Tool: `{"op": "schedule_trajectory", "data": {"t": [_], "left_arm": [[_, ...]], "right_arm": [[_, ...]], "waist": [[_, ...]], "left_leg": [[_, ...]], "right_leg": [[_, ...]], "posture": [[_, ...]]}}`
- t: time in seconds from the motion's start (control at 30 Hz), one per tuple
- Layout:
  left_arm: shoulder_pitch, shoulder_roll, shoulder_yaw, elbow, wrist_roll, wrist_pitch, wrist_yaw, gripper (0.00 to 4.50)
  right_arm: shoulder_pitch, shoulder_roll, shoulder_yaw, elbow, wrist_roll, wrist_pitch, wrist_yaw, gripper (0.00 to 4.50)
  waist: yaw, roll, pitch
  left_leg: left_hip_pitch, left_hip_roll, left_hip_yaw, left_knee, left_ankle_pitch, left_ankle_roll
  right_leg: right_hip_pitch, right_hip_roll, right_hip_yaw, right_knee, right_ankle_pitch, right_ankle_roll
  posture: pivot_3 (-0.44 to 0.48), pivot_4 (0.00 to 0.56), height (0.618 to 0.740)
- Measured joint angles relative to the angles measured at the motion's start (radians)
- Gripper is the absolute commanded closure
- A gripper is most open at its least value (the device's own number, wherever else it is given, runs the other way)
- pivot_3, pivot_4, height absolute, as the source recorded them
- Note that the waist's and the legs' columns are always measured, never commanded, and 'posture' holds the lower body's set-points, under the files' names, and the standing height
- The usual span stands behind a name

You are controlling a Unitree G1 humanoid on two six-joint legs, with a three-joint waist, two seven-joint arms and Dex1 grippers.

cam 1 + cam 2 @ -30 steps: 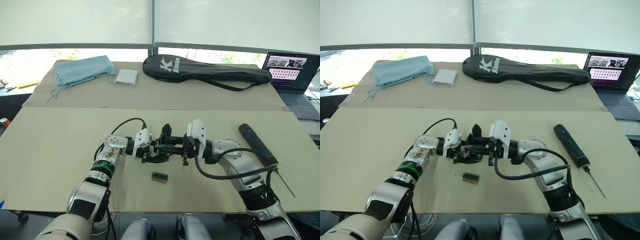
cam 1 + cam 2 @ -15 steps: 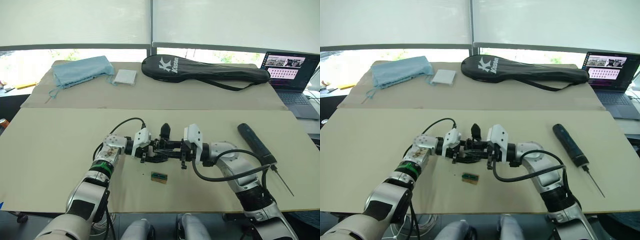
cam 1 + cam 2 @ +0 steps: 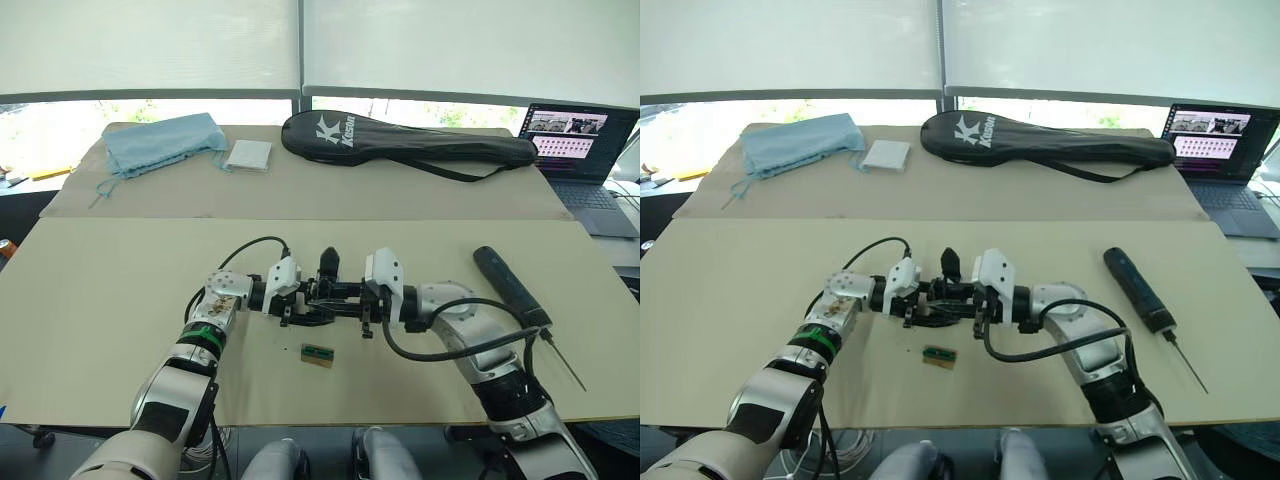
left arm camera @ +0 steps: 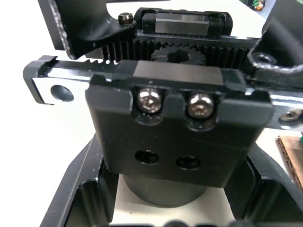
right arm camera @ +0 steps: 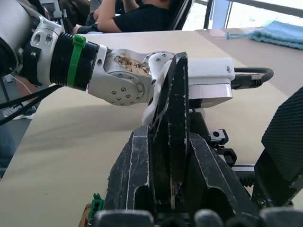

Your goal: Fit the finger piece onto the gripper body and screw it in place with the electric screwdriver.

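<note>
**Both grippers at the gripper body, mid-desk**

The desk [image 3: 90,300], covered in tan sheeting, carried every item. Along its far edge lay a long black racket bag [image 3: 410,145] with white lettering, a light blue cloth pouch [image 3: 165,140] and a small white folded square [image 3: 250,153] just beside the pouch. An open laptop [image 3: 578,150] stood at the far right corner.

The electric screwdriver [image 3: 510,287] lay flat on the right side of the desk, its thin metal bit pointing toward the near edge, well apart from both grippers.

At the centre of the desk, the left gripper [image 3: 290,297] and the right gripper [image 3: 368,300] faced each other from opposite sides of the gripper body [image 3: 325,295], which sat between them with one pointed black finger standing upright. In the left wrist view, the body's toothed rack, centre gear and a black block with two silver screw heads [image 4: 175,106] sat directly ahead, with the left fingers [image 4: 75,198] spread to either side of its rounded base. In the right wrist view, the right fingers [image 5: 170,156] were pinching a black tapered part, the finger piece [image 5: 171,142], standing upright at the body. Whether that piece was seated on the body could not be told.

A small green-and-tan flat block [image 3: 318,353] lay on the desk just in front of the gripper body, touching nothing.
</note>
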Motion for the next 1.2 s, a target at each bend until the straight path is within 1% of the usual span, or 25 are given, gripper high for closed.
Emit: {"op": "schedule_trajectory", "data": {"t": [0.9, 1.1, 1.2], "left_arm": [[0.024, 0.005, -0.015, -0.035, 0.0, 0.008, 0.001, 2.13], [0.024, 0.013, -0.015, -0.036, 0.0, 0.013, 0.001, 2.13], [0.025, 0.015, -0.015, -0.038, 0.0, 0.019, 0.002, 2.13]], "right_arm": [[-0.022, -0.03, 0.013, -0.066, 0.012, 0.159, -0.004, 4.06], [-0.049, -0.024, 0.028, -0.063, 0.0, 0.189, -0.028, 4.07], [-0.076, -0.043, 0.052, -0.065, -0.017, 0.203, -0.031, 4.07]], "waist": [[0.001, 0.0, -0.006], [-0.001, 0.0, -0.006], [-0.002, 0.0, -0.006]], "left_leg": [[0.001, 0.0, 0.0, 0.0, 0.0, 0.0], [0.001, 0.0, 0.0, 0.0, 0.0, 0.0], [0.003, 0.0, 0.0, 0.0, 0.0, 0.0]], "right_leg": [[0.0, 0.0, 0.004, 0.0, 0.0, 0.0], [0.001, 0.0, 0.007, 0.0, 0.0, 0.0], [0.002, -0.001, 0.008, 0.0, 0.0, 0.0]], "posture": [[0.0, 0.15, 0.74], [0.0, 0.15, 0.74], [0.0, 0.15, 0.74]]}}
